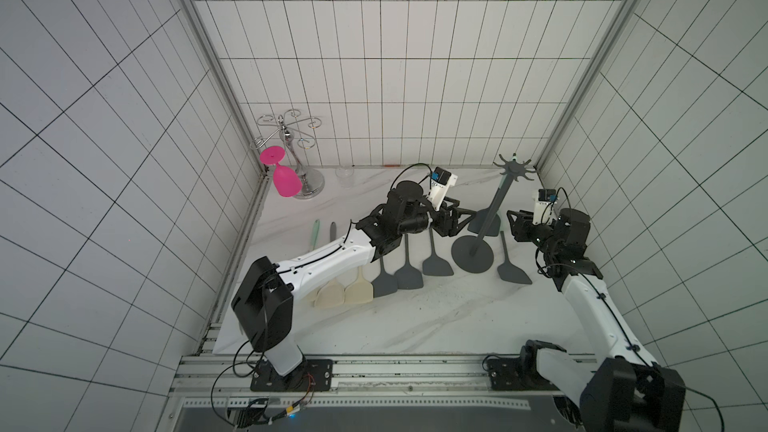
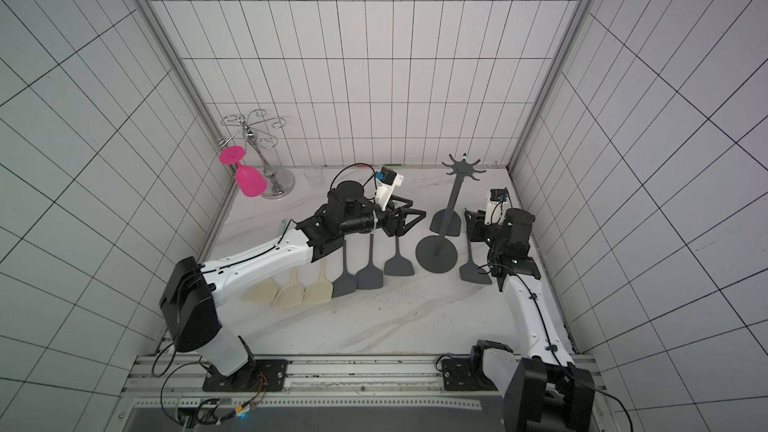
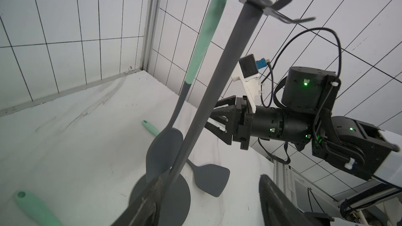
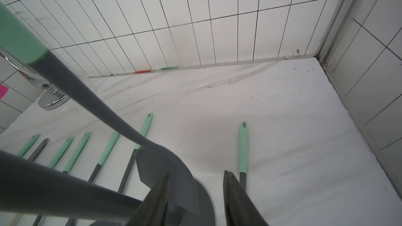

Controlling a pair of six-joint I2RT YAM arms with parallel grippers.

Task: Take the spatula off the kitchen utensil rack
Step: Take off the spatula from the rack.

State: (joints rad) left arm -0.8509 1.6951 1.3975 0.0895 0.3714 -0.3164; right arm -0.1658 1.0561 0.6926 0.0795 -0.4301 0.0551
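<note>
One spatula (image 3: 205, 33) hung from the kitchen utensil rack (image 1: 495, 201), long axis near-upright, mint handle hooked on top, blade down by the base. In a top view the nearer right gripper (image 1: 511, 224), jaws parted and empty, had that blade just at its nine o'clock; the left gripper (image 1: 465, 207) gaped empty at the pole's nine o'clock. Handle lettering on a loose spatula (image 4: 243, 142) was unreadable.

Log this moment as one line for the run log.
spatula: hanging on rack hook | left tool: open, beside rack pole | right tool: open, at spatula blade, not clamped | task: spatula not yet off
</note>
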